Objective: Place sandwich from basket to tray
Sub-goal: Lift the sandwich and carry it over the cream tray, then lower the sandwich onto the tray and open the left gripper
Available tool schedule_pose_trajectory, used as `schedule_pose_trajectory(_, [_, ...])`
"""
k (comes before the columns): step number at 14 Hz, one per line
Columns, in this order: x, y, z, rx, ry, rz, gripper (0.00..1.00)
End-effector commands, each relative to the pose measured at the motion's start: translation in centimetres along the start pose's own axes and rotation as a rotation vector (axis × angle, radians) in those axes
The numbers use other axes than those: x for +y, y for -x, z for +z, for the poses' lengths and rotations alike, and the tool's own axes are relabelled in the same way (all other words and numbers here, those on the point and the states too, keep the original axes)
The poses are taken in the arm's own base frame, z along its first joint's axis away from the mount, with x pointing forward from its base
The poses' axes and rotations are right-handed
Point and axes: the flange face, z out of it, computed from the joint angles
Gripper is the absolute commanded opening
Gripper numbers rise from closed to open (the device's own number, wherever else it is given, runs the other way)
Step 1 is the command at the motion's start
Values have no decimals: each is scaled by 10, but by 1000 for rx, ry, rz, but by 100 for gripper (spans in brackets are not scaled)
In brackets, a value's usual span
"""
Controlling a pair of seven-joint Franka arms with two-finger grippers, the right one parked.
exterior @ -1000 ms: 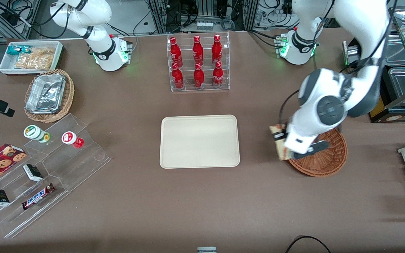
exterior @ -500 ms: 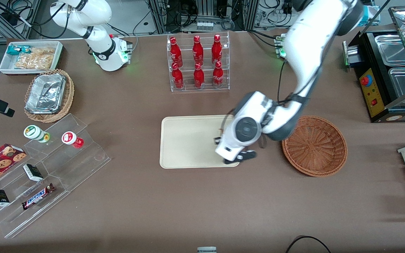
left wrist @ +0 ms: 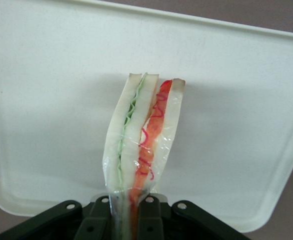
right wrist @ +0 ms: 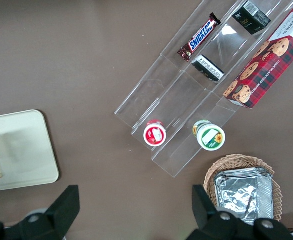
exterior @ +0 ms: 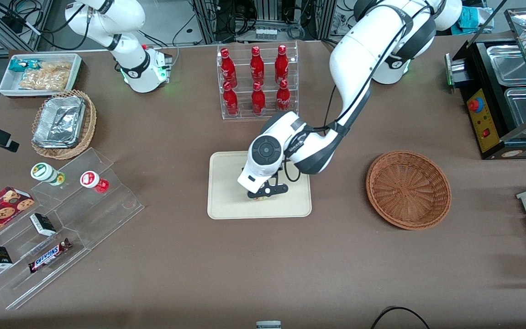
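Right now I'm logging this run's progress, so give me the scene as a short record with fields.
gripper: over the tray, shut on the sandwich
sandwich: held edge-on between the fingers, clear-wrapped, red and green filling showing
tray: cream, under the sandwich, otherwise bare
basket: reddish-brown wicker, nothing in it, toward the working arm's end of the table
release: not yet done
bottle rack: six red bottles, farther from the front camera than the tray

White arm (exterior: pixel 359 50), grey joints, black tool (exterior: pixel 265 191)
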Motion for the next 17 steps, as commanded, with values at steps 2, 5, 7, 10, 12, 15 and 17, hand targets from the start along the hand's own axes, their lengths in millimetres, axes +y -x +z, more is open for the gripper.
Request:
schedule_pose_trajectory(2, [6, -2, 15, 20, -28, -3, 6])
schedule_pose_trajectory(5, [10, -5, 32, 33, 10, -49, 16])
schedule_pose_trajectory(7, [9, -3, 37, 26, 6, -82, 99])
schedule_pose_trajectory(10, [5, -3, -7, 46, 2, -96, 100])
schedule_pose_trajectory(12, [0, 6, -40, 44, -35, -97, 100])
schedule_pose_trajectory(15, [-9, 22, -92, 61, -78, -126, 100])
schedule_pose_trajectory(17, [-29, 20, -121, 90, -136, -157, 100])
